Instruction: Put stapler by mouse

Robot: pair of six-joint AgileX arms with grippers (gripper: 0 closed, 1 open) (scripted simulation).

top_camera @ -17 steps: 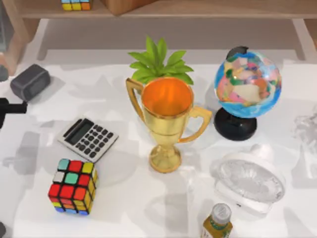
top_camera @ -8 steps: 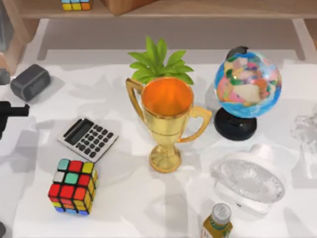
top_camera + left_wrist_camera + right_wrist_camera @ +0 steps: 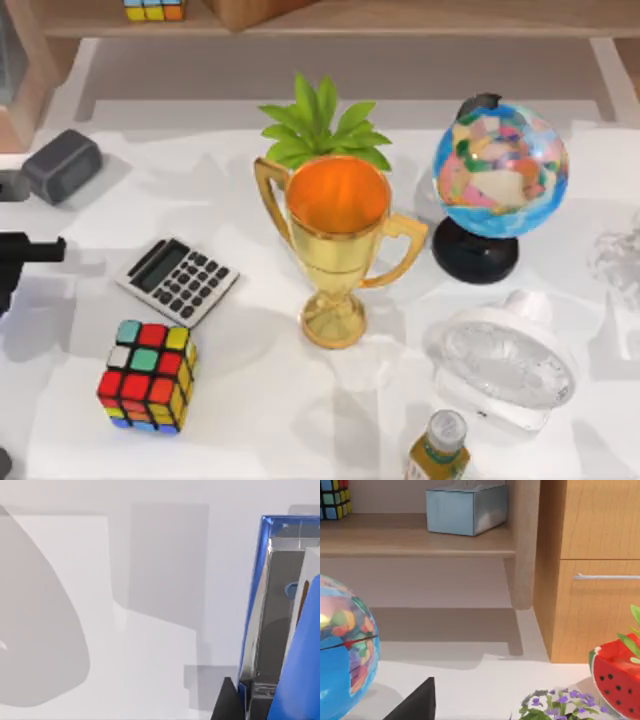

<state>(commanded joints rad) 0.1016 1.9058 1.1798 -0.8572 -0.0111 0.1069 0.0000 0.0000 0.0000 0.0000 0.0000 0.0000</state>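
We are seeing the stapler (image 3: 280, 625) close under our left gripper (image 3: 25, 255) at the counter's (image 3: 280, 420) left edge; finger state we cannot tell. It is looking rigid, light, glossy, probably slippery, so we are favouring its narrow middle.

— What sits closest to your left pincer (image 3: 30, 255)?
— The calculator (image 3: 178, 281), just to its right. The Rubik's cube (image 3: 148, 375) is near too, toward the table's front edge.
— And farther out?
— The gold trophy (image 3: 338, 250) with the plant (image 3: 322, 130) behind it. The globe (image 3: 498, 170), white fan (image 3: 505, 365) and bottle (image 3: 440, 450) are well apart from my pincer.
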